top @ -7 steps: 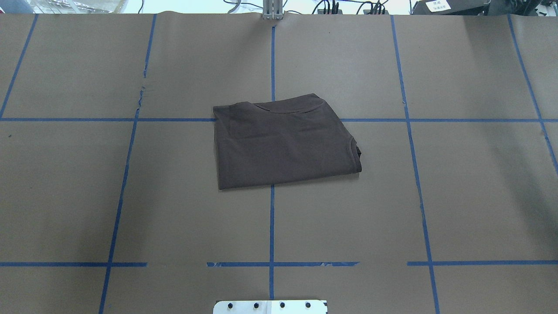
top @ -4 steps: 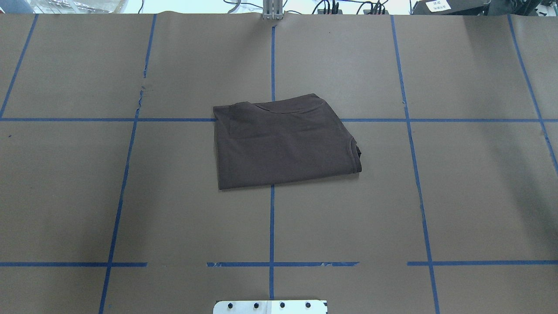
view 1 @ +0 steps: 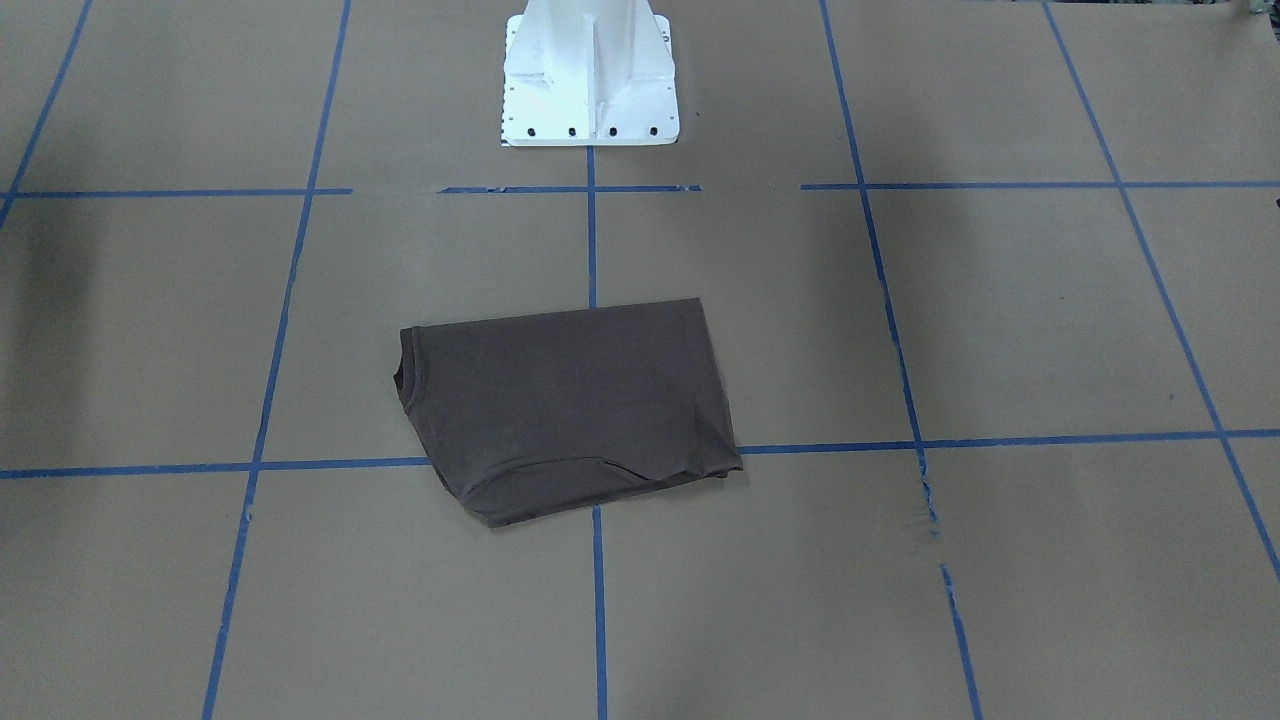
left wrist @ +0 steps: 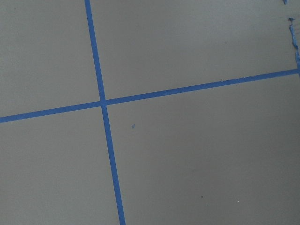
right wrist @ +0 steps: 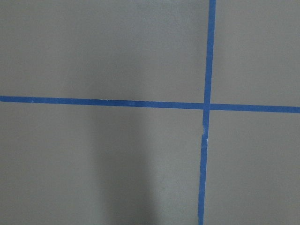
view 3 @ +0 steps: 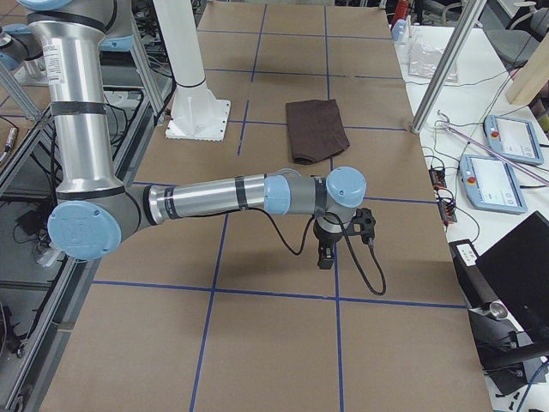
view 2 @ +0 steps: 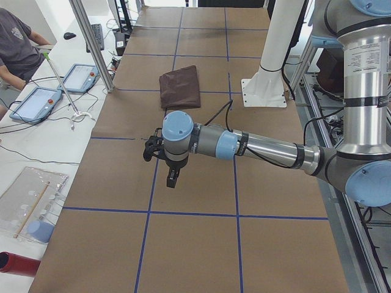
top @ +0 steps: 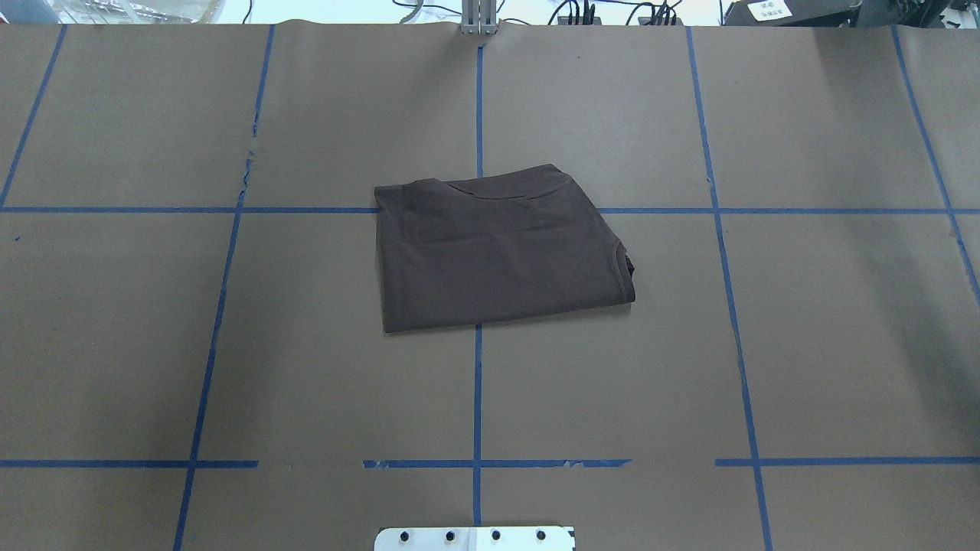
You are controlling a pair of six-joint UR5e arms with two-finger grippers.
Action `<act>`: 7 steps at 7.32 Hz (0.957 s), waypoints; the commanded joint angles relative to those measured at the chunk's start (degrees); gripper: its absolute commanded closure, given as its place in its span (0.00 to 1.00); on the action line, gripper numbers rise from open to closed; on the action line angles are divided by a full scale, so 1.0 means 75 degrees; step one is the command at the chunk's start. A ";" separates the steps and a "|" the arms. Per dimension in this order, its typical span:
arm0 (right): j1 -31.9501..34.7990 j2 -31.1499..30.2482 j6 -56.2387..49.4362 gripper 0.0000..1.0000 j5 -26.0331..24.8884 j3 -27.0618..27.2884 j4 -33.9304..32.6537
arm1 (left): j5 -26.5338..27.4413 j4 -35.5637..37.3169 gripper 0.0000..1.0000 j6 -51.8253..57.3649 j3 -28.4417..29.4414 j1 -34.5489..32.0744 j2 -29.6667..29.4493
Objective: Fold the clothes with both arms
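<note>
The dark brown-grey T-shirt [top: 498,252] lies folded into a compact rectangle at the middle of the table, collar edge toward the far side; it also shows in the front view [view 1: 565,410] and both side views [view 2: 180,86] [view 3: 316,129]. Neither arm is over it. My left gripper [view 2: 173,178] hangs fingers-down over bare table far from the shirt, and I cannot tell whether it is open or shut. My right gripper [view 3: 325,256] hangs likewise at the other end, state also unclear. Both wrist views show only brown paper and blue tape.
The table [top: 842,344] is covered in brown paper with a blue tape grid. The white pedestal base [view 1: 590,70] stands at the robot's edge. Beyond the far edge are metal posts [view 2: 91,43], teach pendants [view 3: 506,137] and a seated person [view 2: 15,43].
</note>
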 commanded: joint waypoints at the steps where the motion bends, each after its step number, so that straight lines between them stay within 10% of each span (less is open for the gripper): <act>1: 0.0008 -0.0046 -0.0006 0.00 0.0009 -0.0079 0.0196 | 0.0023 -0.0003 0.00 -0.0002 0.0003 0.0000 0.0001; 7: -0.0003 -0.0022 -0.0018 0.00 0.0021 0.0026 0.0208 | 0.0093 -0.0004 0.00 -0.0002 -0.0009 0.0000 -0.0011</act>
